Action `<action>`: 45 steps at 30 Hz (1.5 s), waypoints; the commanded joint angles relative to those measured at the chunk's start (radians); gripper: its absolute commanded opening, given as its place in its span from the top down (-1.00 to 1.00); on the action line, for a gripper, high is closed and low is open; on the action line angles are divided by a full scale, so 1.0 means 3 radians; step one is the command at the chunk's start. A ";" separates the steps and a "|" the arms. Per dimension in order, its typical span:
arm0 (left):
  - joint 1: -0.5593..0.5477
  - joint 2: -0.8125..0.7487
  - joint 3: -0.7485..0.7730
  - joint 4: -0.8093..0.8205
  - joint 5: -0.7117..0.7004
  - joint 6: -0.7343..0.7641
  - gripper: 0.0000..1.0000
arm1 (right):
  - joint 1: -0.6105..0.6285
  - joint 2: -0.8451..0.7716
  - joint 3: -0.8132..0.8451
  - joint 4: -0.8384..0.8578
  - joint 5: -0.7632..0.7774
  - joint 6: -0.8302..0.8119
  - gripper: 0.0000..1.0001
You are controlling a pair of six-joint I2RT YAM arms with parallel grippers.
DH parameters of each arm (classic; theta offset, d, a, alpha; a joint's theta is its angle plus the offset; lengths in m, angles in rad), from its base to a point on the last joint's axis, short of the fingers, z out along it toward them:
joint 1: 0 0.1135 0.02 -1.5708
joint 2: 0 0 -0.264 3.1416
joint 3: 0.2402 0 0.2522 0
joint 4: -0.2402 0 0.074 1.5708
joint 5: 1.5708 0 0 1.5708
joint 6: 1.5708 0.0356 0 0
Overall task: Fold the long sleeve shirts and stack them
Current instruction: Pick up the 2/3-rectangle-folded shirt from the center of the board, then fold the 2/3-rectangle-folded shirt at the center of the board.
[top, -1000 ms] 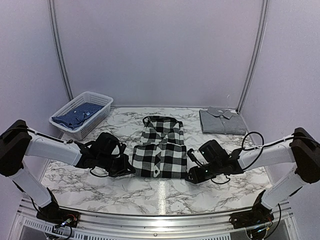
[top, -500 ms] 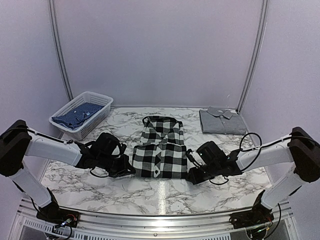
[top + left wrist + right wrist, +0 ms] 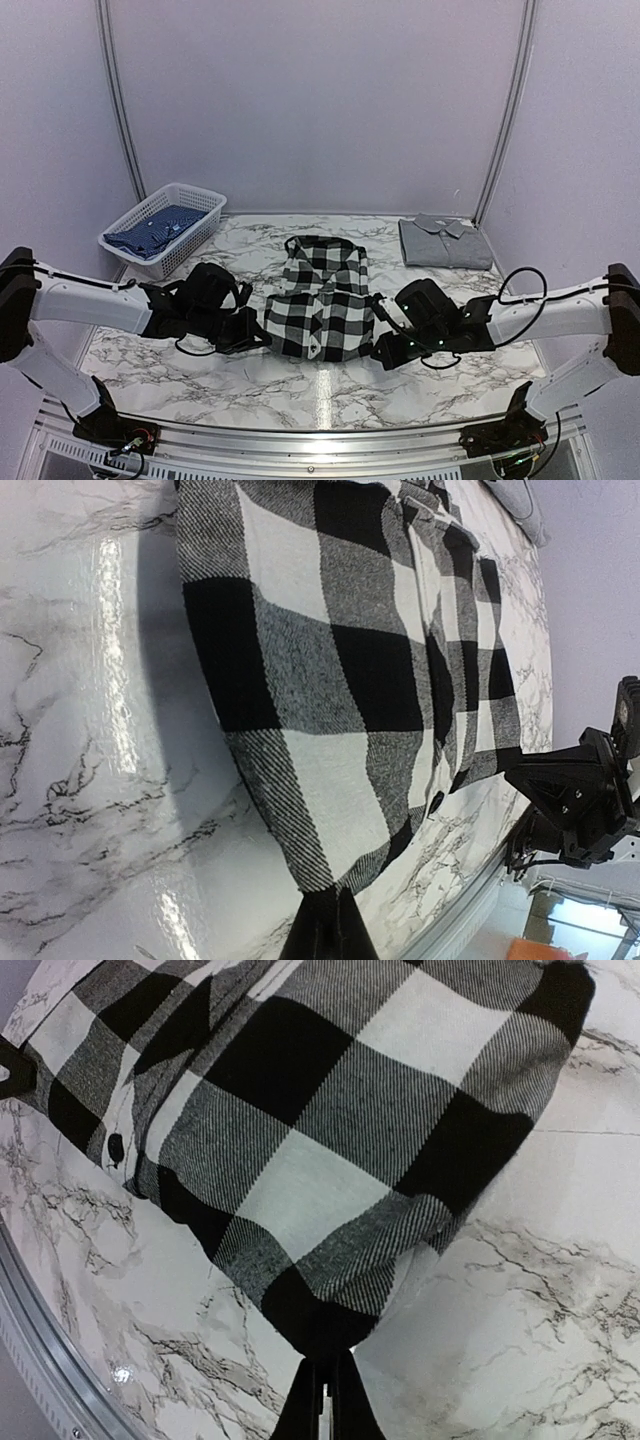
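Observation:
A black-and-white checked long sleeve shirt [image 3: 320, 295] lies partly folded in the middle of the marble table. My left gripper [image 3: 262, 338] is shut on its near left corner, seen in the left wrist view [image 3: 325, 905] with the cloth [image 3: 330, 680] rising from the table. My right gripper [image 3: 378, 352] is shut on the near right corner, seen in the right wrist view [image 3: 325, 1370] with the cloth [image 3: 330, 1120] lifted off the marble. The shirt's near edge hangs a little above the table between both grippers. A folded grey shirt [image 3: 445, 242] lies at the back right.
A white basket [image 3: 163, 228] with a blue garment stands at the back left. The table's metal front rail [image 3: 320, 445] runs along the near edge. Bare marble lies in front of the shirt and on both sides.
Both grippers have raised the shirt's near edge a little and drawn it slightly toward the front. The arms' elbows have dropped lower and outward.

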 commanded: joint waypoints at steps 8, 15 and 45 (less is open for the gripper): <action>-0.0120 -0.0698 0.0247 -0.0647 -0.0337 0.0140 1.00 | 0.0119 -0.0524 0.0774 -0.0713 0.0250 0.0133 1.00; 0.0465 0.0138 0.1289 -0.0875 -0.0057 0.0669 1.00 | -0.0604 0.0264 0.1651 -0.0759 -0.0010 -0.0236 1.00; 0.1279 0.1903 0.2329 0.0107 0.0638 0.0360 1.00 | -0.1579 0.2094 0.2715 -0.0227 -0.0188 -0.0347 1.00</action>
